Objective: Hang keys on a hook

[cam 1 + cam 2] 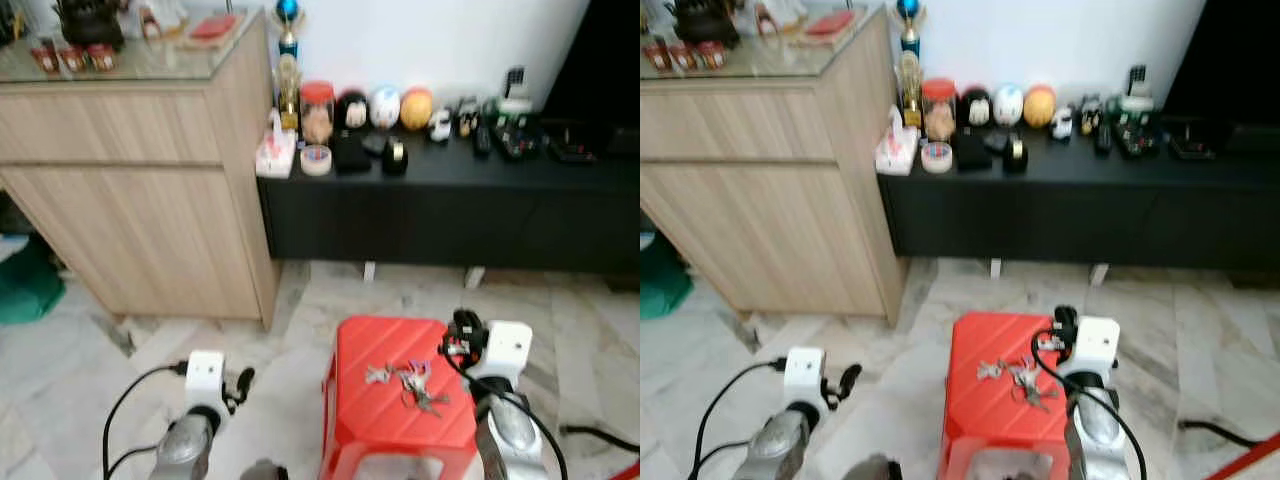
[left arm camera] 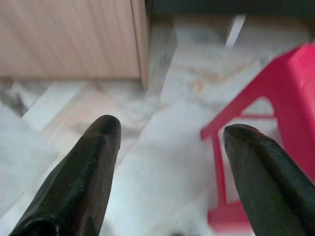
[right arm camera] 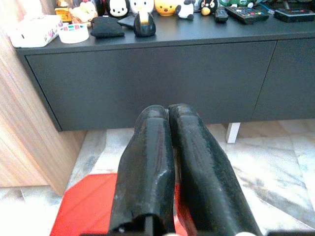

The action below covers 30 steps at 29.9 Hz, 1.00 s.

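A: Where are the keys (image 1: 410, 381)?

B: Lying loose on the flat top of the red stool (image 1: 390, 420), a small bunch spread a little toward its right half. Nothing is holding them.

A: And the floor under the stool?

B: Pale marble floor (image 1: 300, 340) tiles with grey veining. The stool stands on it with open space to its left.

A: What lies beyond the stool?

B: Straight behind it, a long low black cabinet (image 1: 450, 215) runs along a white wall (image 1: 440, 40). Its top carries a row of small things: a jar with a red lid (image 1: 317, 110), round toy figures, a roll of tape (image 1: 315, 159), remotes toward the far right. Behind and left of the stool stands a taller light wood cabinet (image 1: 140, 180) with a glass top and some clutter on it, too blurred to name. A green object (image 1: 25, 285) sits on the floor left of that cabinet.

A: The grippers?

B: The right gripper (image 3: 170, 162) is just at the stool's right edge, near the keys but not touching them. Its wrist view shows the two fingers pressed together with nothing between them, pointing over the stool's red top toward the black cabinet. The left gripper (image 2: 167, 172) hangs well to the left of the stool, above the floor, its fingers spread wide apart and empty, with the stool's leg seen beyond them.

A: Any cables?

B: A black cable (image 1: 125, 410) loops off the left wrist, and another lies on the floor right of the stool.
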Tool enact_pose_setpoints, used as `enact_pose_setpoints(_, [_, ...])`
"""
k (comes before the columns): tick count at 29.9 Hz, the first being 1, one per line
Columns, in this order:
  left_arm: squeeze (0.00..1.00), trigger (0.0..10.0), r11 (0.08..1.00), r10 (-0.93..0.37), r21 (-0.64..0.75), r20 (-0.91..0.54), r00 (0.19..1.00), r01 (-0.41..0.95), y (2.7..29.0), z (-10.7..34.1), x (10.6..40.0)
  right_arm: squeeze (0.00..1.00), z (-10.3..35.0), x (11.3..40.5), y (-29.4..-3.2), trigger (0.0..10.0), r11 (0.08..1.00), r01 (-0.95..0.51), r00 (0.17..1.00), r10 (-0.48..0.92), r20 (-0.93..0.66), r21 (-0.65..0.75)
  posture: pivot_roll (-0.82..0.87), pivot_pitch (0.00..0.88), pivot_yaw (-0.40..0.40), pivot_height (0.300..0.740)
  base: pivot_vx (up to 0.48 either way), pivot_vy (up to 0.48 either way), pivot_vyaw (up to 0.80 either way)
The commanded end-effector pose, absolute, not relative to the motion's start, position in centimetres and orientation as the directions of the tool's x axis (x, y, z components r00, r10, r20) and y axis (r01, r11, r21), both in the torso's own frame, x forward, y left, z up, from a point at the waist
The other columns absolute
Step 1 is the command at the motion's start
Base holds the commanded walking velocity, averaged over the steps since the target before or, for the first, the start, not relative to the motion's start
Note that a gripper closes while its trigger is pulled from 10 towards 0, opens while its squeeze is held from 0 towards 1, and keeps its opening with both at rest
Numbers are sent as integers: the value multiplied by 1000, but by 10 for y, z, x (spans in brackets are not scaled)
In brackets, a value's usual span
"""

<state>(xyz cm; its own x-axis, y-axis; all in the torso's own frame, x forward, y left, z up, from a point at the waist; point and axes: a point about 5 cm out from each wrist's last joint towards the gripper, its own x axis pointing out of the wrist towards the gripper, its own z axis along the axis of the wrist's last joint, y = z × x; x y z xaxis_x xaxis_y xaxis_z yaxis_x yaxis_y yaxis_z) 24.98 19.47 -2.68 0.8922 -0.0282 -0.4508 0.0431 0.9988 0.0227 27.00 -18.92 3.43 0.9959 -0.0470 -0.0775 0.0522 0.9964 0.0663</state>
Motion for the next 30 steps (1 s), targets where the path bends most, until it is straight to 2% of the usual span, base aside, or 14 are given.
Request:
enact_pose_setpoints(1, [0, 10000, 995, -21, 71, -533, 846, 69, 201, -39, 237, 0, 40, 273, -189, 10000, 996, 51, 997, -47, -58, 67, -8, 0, 7, 740, 0, 0, 0])
enact_pose_setpoints(8, [0, 10000, 995, 62, 95, -636, 770, -1, 215, -56, 213, 0, 42, 274, -196, 10000, 995, 74, 996, -70, -59, 68, -4, 0, 0, 740, 0, 0, 0])
enact_pose_setpoints(15, [0, 10000, 991, 70, 127, -730, 680, 35, 215, -74, 186, 0, 33, 271, -193, 10000, 996, 59, 993, -52, -107, 59, -5, 0, -3, 740, 0, 0, 0])
enact_pose_setpoints(21, [0, 10000, 994, 73, 108, -731, 678, 9, 215, -76, 181, 0, 31, 267, -196, 10000, 996, 69, 992, -62, -114, 60, -2, 15, -3, 740, 0, 0, 0])
enact_pose_setpoints(30, [0, 10000, 995, 69, 101, -736, 673, 8, 214, -77, 179, 0, 30, 268, -193, 10000, 996, 67, 991, -59, -121, 61, -1, 25, -5, 740, -260, 0, 0])
